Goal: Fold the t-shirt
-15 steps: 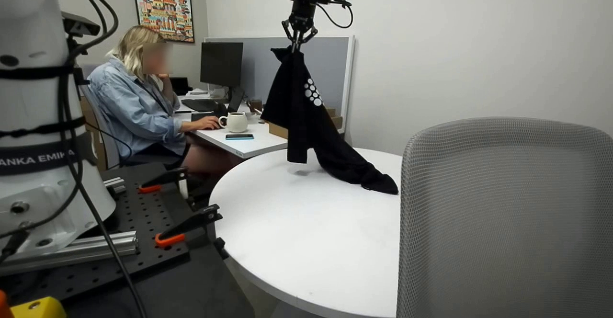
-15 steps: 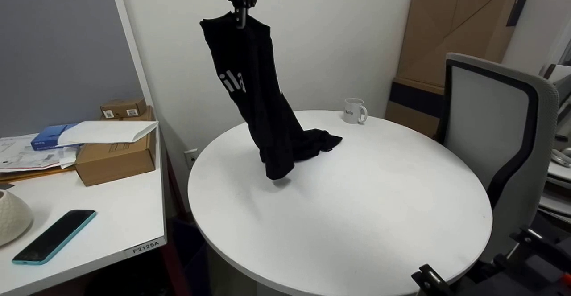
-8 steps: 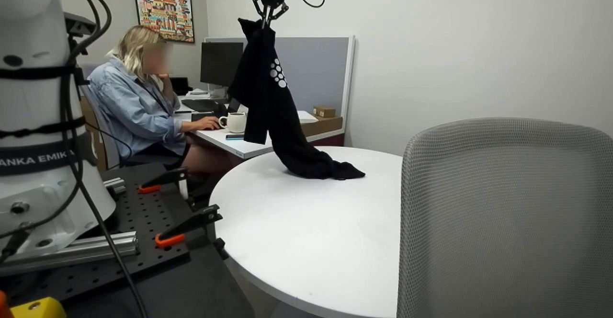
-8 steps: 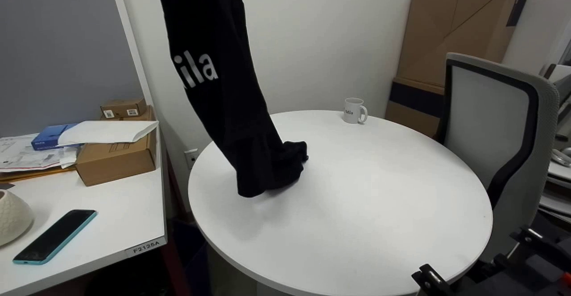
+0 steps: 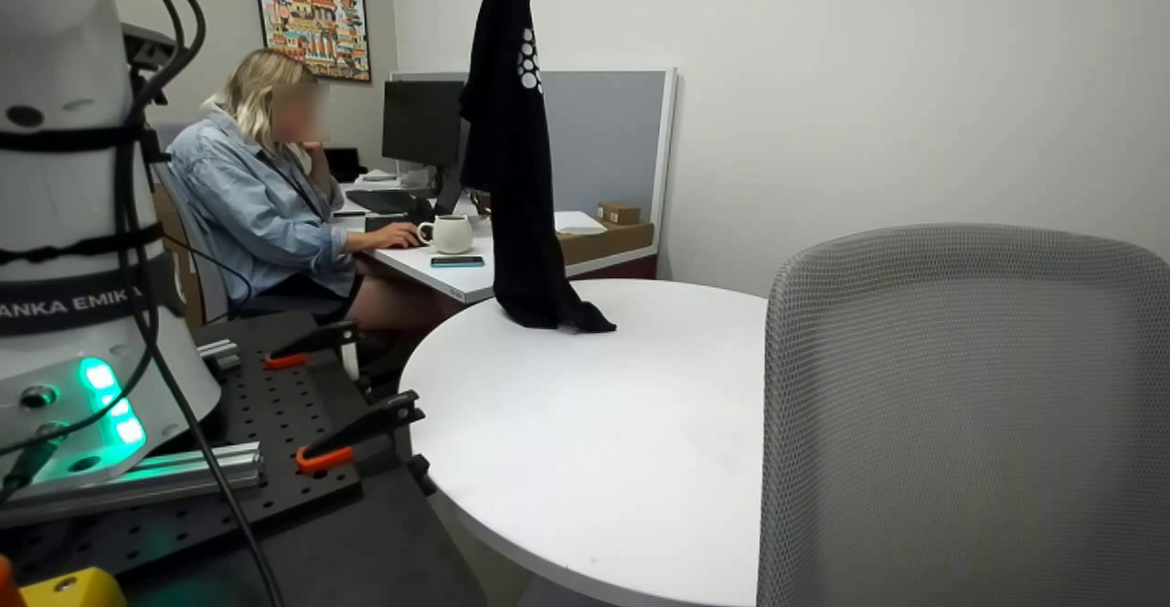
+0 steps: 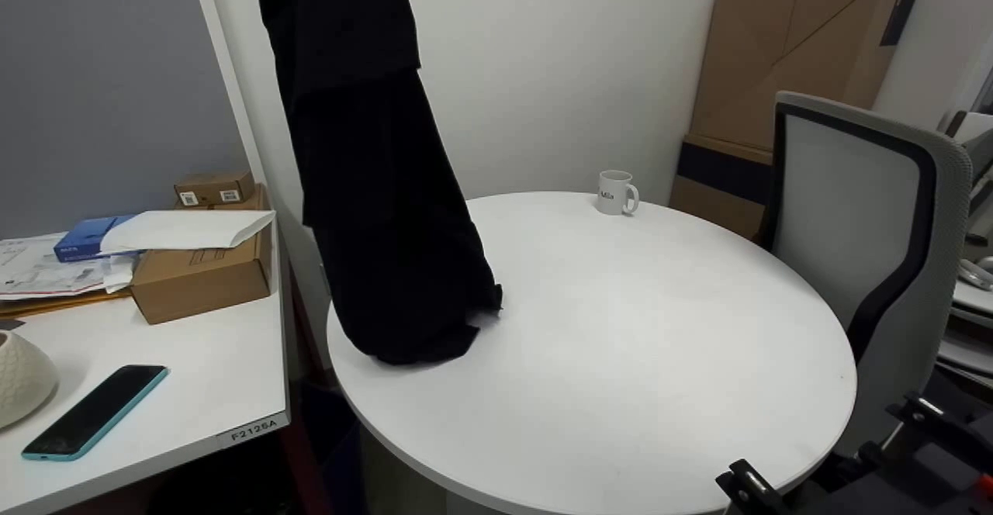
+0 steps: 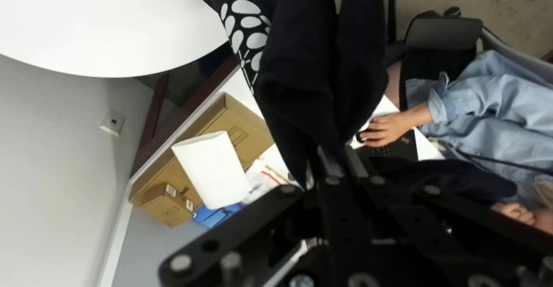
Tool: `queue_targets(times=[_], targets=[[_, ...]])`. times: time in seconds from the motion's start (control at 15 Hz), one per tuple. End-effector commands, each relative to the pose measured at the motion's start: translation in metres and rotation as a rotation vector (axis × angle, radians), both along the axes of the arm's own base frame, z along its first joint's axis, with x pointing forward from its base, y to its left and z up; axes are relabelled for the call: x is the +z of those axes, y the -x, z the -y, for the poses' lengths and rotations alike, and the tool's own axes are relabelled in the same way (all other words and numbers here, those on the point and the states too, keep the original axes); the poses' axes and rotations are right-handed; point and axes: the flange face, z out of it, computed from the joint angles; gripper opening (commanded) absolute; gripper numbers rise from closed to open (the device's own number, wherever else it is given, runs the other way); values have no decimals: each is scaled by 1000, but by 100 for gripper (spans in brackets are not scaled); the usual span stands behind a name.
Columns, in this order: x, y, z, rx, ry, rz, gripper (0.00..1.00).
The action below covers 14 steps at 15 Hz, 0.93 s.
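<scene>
One t-shirt [image 5: 521, 159]: below fingers [image 7: 357, 164]; long axis near upright; lower end touching table [image 5: 594, 461];
fingers: close together, pinching its top

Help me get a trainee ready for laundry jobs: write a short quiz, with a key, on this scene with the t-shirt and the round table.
1. Multiple choice: what is the gripper doing with the t-shirt? A, hovering wide open above it; B, holding it pinched; C, pressing it flat.
2. True or false: a mug stands on the round table.
3. Short answer: is the t-shirt folded, and how can you tell?

Key:
1. B.
2. True.
3. No; it hangs from the gripper rather than lying folded.
</scene>
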Motion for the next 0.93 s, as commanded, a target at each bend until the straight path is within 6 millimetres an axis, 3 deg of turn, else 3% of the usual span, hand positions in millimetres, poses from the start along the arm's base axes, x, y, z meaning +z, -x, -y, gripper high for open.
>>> queue_targets(times=[0.0,0.6,0.73,0.87], targets=[[47,11,-19,-68,-59,74,1],[123,83,-86,-40,-145,185,1],[131,87,-88,-59,-176,191,1],[126,73,-77,-117,-193,178,1]])
